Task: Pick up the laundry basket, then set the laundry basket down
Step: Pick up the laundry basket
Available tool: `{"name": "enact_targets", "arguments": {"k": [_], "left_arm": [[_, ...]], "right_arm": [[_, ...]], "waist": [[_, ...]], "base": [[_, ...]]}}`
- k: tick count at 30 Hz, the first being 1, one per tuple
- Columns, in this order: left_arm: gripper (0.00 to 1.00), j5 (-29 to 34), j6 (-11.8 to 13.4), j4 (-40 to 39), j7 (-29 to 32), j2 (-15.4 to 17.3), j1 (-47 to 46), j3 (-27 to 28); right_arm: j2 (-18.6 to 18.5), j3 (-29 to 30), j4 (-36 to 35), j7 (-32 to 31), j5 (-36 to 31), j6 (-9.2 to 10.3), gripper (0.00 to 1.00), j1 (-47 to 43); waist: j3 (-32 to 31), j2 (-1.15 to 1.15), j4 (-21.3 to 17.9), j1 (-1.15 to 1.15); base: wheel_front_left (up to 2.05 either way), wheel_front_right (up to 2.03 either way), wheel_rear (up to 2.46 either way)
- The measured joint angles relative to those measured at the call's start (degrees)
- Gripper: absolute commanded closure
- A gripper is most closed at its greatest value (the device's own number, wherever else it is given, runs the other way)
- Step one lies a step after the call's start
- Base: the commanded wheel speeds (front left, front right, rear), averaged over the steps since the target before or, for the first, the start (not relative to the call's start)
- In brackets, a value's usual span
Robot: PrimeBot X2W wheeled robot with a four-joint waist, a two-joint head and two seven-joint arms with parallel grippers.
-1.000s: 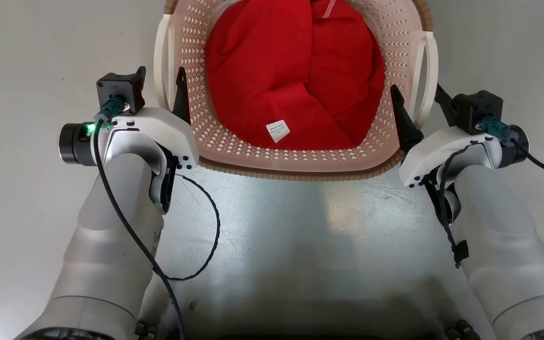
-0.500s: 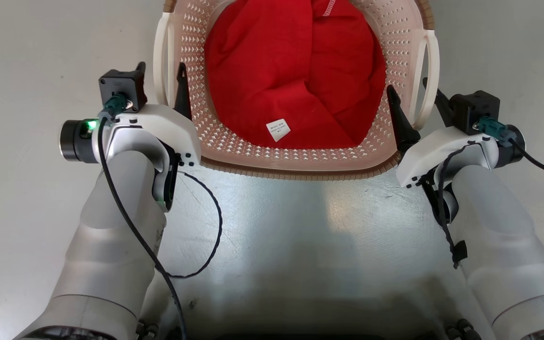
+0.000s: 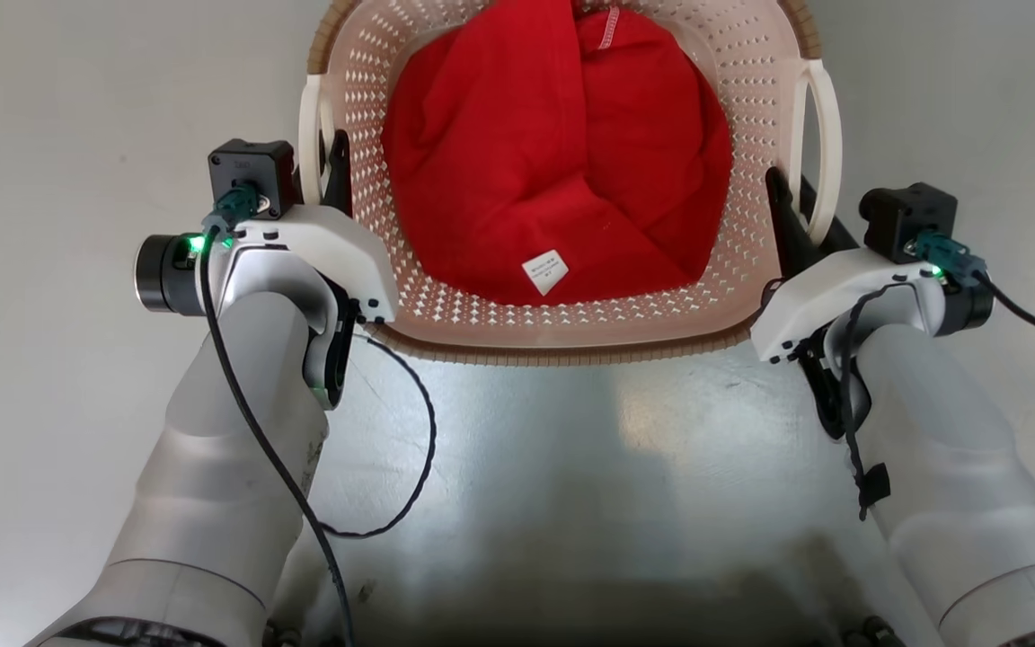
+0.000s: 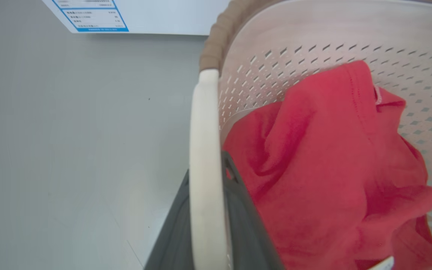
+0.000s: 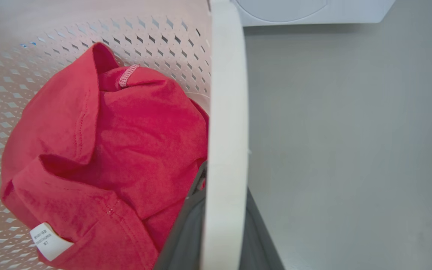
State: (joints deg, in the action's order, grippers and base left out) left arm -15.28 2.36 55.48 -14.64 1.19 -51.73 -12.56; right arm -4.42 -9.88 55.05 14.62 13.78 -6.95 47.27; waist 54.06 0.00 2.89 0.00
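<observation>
The laundry basket [image 3: 571, 325], pale pink-cream with perforated walls and a brown woven-look rim [image 3: 562, 352], sits between the two grippers, directly ahead of both forearms. Whether its base touches the grey floor [image 3: 59, 135] cannot be told. It holds one crumpled red garment [image 3: 553, 153] with a white label [image 3: 544, 271] on the fold nearest the grippers. The left gripper [image 3: 315, 175] is clamped on the white left loop handle [image 3: 308, 135], with one dark finger inside the basket wall and the other outside the loop. The right gripper [image 3: 794, 211] is clamped likewise on the white right loop handle [image 3: 827, 144]. The head view gives both arms and the near wall at once. The left wrist view shows the handle running up between the fingers [image 4: 249, 232], both against it, and beyond the fingertips a white panel with a blue-bordered label [image 4: 88, 15]. The right wrist view shows that handle between its own fingers [image 5: 186, 232], a pink stitched collar edge [image 5: 128, 75] on the garment, and beyond the fingertips the base of a white appliance [image 5: 313, 9].
</observation>
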Motion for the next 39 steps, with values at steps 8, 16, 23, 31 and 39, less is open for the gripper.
{"name": "enact_targets", "arguments": {"k": [8,16,23,31,39], "left_arm": [[1.0,-2.3,0.1,4.1,0.0,0.5,1.0,-2.6],[1.0,-3.9,0.1,8.7,0.0,0.4,2.1,-5.7],[1.0,-5.9,0.1,11.5,0.0,0.3,3.0,-8.4],[1.0,-8.9,0.1,13.7,0.0,0.2,7.2,-11.8],[1.0,-12.4,0.1,14.8,0.8,0.1,13.1,-16.5]], "right_arm": [[-0.2,-5.9,1.5,0.0,4.8,0.41,1.0,-1.8],[-0.1,-10.0,5.2,-0.1,9.1,0.41,1.0,-3.1],[0.2,-13.1,8.5,-0.1,13.8,0.41,1.0,-4.2],[0.7,-16.5,11.6,-0.1,16.7,0.37,1.0,-7.9],[1.3,-20.6,14.6,-0.3,20.5,0.32,1.0,-12.9]], "waist": [[-5.0,0.0,-1.2,0.0],[-10.1,0.0,-2.9,0.0],[-14.6,0.0,-4.4,0.0],[-20.8,0.0,-5.5,0.0],[-28.4,0.0,-6.4,0.0]], "base": [[0.0,0.0,0.0],[0.0,0.0,0.0],[0.0,0.0,0.0],[0.0,0.0,0.0],[0.0,0.0,0.0]]}}
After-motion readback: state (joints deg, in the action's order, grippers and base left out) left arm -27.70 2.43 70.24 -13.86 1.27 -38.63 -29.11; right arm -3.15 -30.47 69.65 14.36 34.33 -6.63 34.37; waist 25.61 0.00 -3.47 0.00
